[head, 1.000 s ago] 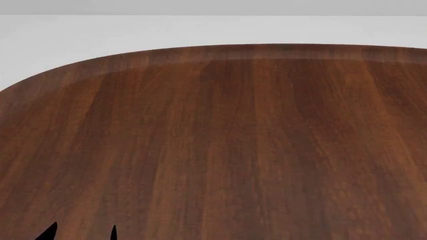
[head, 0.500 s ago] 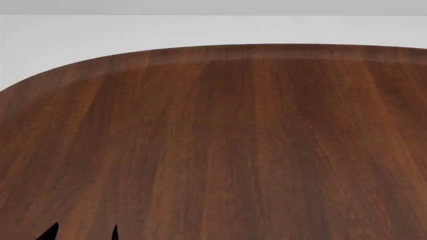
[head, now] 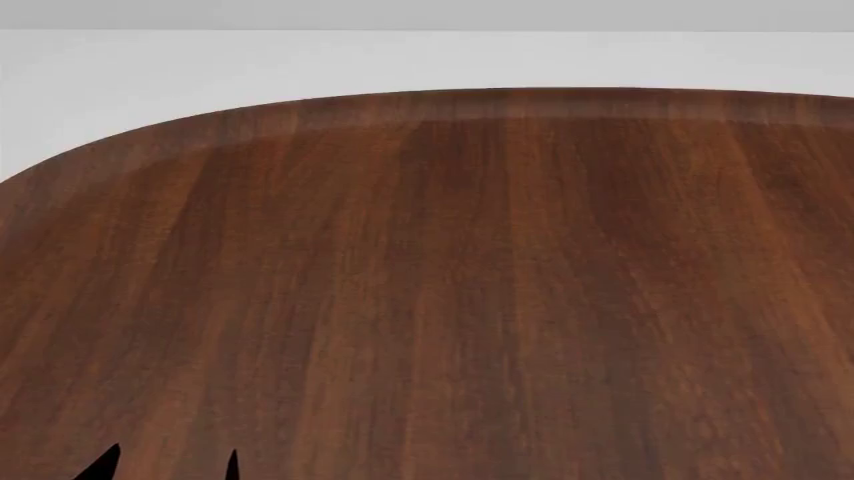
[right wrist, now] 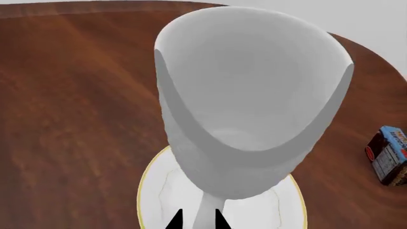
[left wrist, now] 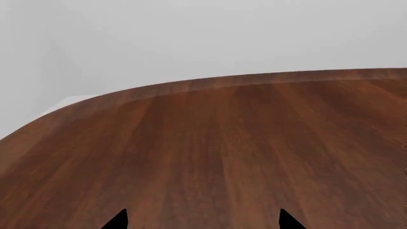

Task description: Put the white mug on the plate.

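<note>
Right wrist view: my right hand (right wrist: 198,220) has its tips pinched close on the loop handle of the white mug (right wrist: 251,105), held over the plate (right wrist: 279,205). Glossy, rigid, chip-prone; the thin handle could let it swing. My left hand (left wrist: 203,222) rests spread over bare worktop (left wrist: 222,152).

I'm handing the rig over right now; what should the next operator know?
Right gripper: fingertips close together on what looks like the handle of the white mug; appears shut on it.
Left gripper: open, holding nothing, low over bare table.
The mug is upright right over the plate; the wrist view cannot settle whether it touches the plate.
A small box lies on the table beside it.
Head view shows neither mug nor plate.
Left: confirm the mug rests on the plate, release, withdraw.
</note>
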`<state>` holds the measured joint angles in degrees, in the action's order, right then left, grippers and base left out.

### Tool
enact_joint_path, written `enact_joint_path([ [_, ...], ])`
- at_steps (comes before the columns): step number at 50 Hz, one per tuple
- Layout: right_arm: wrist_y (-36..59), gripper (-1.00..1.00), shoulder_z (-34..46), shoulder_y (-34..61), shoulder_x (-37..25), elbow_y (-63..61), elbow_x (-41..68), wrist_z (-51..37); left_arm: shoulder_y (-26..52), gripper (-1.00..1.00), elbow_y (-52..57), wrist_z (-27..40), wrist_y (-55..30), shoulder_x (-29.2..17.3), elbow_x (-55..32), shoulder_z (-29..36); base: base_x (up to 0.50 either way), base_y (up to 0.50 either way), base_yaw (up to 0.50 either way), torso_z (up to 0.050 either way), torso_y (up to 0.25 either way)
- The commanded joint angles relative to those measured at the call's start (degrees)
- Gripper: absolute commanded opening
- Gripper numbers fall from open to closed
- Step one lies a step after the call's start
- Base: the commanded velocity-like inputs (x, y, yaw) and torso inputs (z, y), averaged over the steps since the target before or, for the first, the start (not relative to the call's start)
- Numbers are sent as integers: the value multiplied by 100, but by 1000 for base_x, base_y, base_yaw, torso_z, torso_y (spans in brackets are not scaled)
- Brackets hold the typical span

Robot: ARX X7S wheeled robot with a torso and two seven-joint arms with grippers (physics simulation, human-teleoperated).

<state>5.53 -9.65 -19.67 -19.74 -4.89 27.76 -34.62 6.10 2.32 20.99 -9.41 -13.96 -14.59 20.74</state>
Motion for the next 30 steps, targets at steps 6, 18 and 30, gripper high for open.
enact_joint_path([
  [6, -163, -100, -48, 139, 23, 463, -108, 126, -1, 100, 78, 62, -37, -49, 50, 73, 0, 0, 0, 0, 0],
  [18, -384, -100, -2, 412, 59, 1053, -145, 320, -18, 100, 107, 107, -59, -65, 40, 97, 0, 0, 0, 0, 0],
  [30, -587, -100, 7, 571, 106, 1482, -173, 438, -17, 100, 165, 160, -116, -84, 44, 132, 0, 0, 0, 0, 1],
])
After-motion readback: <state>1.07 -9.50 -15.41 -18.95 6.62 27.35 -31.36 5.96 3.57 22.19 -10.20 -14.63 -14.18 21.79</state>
